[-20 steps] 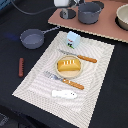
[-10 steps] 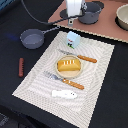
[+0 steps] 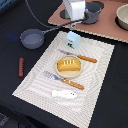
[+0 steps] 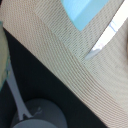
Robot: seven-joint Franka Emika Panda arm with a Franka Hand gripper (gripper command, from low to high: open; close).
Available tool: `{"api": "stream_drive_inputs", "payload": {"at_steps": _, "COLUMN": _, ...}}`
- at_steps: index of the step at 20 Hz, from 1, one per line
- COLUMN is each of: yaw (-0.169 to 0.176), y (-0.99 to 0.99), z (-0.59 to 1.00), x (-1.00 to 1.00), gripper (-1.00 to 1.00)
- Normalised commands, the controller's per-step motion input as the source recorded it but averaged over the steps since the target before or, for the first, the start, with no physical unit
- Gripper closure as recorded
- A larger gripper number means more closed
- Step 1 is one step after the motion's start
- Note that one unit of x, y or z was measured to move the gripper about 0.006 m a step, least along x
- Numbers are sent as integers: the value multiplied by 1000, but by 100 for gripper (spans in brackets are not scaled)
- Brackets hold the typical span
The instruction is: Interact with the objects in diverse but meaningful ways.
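Item set, toy kitchen, laid as a place setting on a striped placemat (image 3: 95, 65) over the dark table (image 3: 15, 30). Bread loaf (image 3: 68, 64), golden, scored, is seated on a small plate (image 3: 69, 73) at frame centre, presumably as the "served" dish. Knife (image 3: 80, 56), orange handle, is laid just above the plate; fork (image 3: 62, 80), orange handle, just below it; both run parallel, flanking the plate as cutlery would. White speckled piece (image 3: 65, 94) lies lower centre on the mat, apart from the fork. Carton (image 3: 73, 39), pale blue-white, stands upright at the mat's upper edge, centre-top of frame. Saucepan (image 3: 32, 38), grey, long handle pointing right twd. the carton, sits off the mat at upper left, likely parked as cookware away from the setting. Sausage (image 3: 21, 67), thin, red-brown, lies alone on the table at mid-left, well apart from the mat. Second dark pot (image 3: 92, 11) and a bowl (image 3: 123, 16) are kept on a brown board (image 3: 107, 27) at top right. Arm: wrist is pitched downward at top centre, gripper (image 3: 73, 22) hung just above the carton, not seen touching it. Gripper state: open, though fingers blurred in ext. view, barely seen in wrist view. Wrist view shows carton top (image 4: 85, 10), mat weave, knife blade (image 4: 102, 40), pan rim (image 4: 37, 114). Judged: approach to carton, grasp not yet made.
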Motion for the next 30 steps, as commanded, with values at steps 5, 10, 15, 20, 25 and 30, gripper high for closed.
{"api": "stream_drive_inputs", "payload": {"at_steps": 5, "yaw": 69, "y": 0, "z": -207, "x": 277, "gripper": -100}}
{"api": "stream_drive_inputs", "payload": {"at_steps": 10, "yaw": 24, "y": 22, "z": -3, "x": 438, "gripper": -100}}
{"api": "stream_drive_inputs", "payload": {"at_steps": 15, "yaw": 83, "y": 0, "z": 34, "x": 396, "gripper": -100}}
{"api": "stream_drive_inputs", "payload": {"at_steps": 20, "yaw": 104, "y": 0, "z": 98, "x": 394, "gripper": -100}}
{"api": "stream_drive_inputs", "payload": {"at_steps": 25, "yaw": 111, "y": 0, "z": 17, "x": 325, "gripper": -100}}
{"api": "stream_drive_inputs", "payload": {"at_steps": 30, "yaw": 99, "y": 0, "z": -45, "x": 290, "gripper": -100}}
